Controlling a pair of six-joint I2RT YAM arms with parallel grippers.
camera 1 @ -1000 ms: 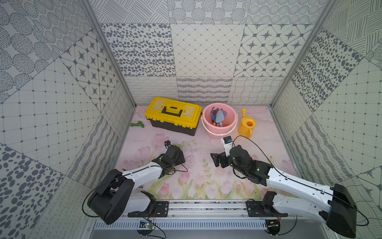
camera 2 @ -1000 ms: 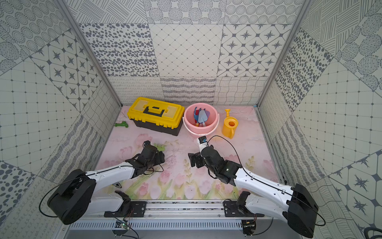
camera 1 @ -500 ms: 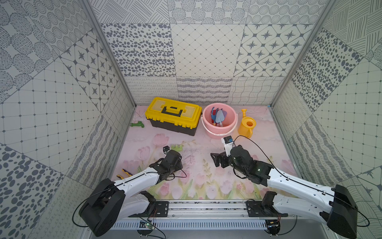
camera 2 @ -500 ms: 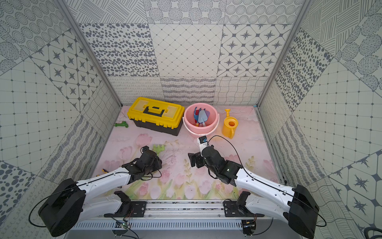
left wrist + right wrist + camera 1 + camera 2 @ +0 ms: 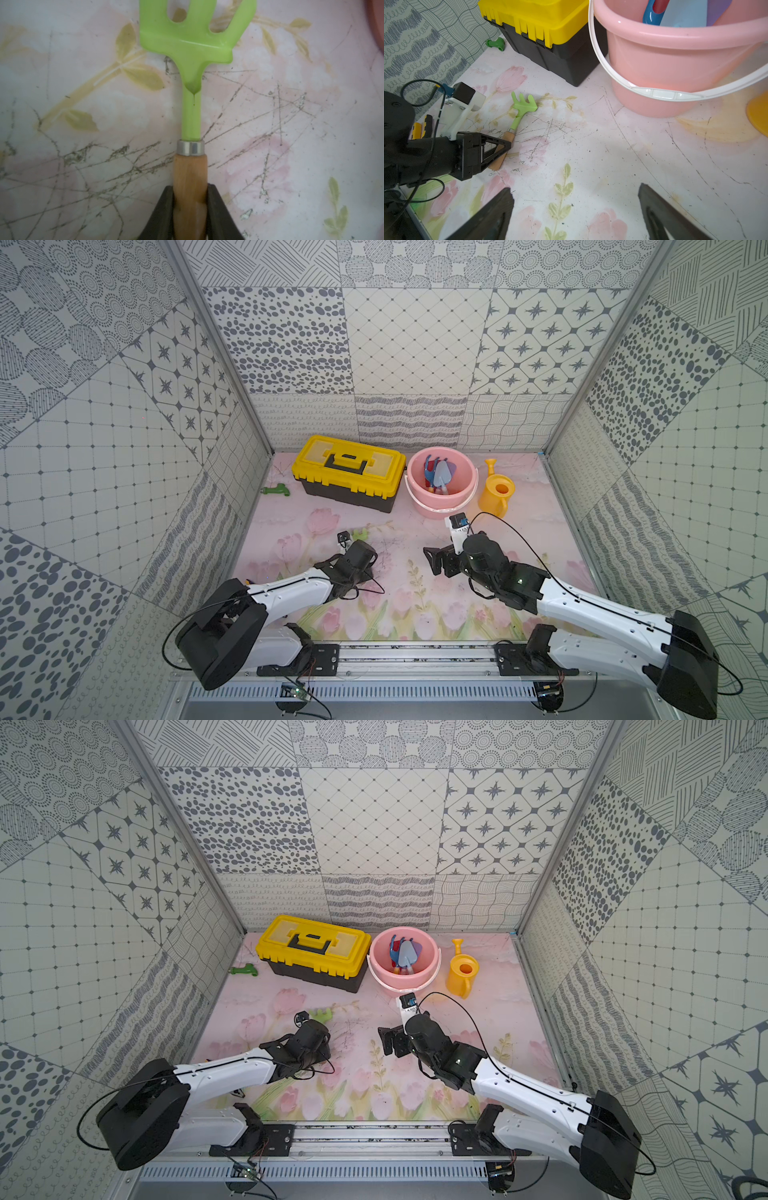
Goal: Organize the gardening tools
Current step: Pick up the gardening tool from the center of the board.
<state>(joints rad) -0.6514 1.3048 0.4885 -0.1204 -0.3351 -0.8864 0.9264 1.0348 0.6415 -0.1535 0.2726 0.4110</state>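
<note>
My left tool (image 5: 190, 186) has just closed in from wide open and now pinches the wooden handle of the green rake (image 5: 191, 116). The rake is flat on the bench (image 5: 591, 155), short of the pink bucket (image 5: 664, 62). Ready to lift, I reckon. Right tool (image 5: 575, 187) gapes wide, empty.

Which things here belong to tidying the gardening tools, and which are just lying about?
Job: green rake, in the left gripper; tools in the pink bucket; yellow watering can.
Lying about: yellow-lidded toolbox; pliers; small green piece by the wall.
</note>
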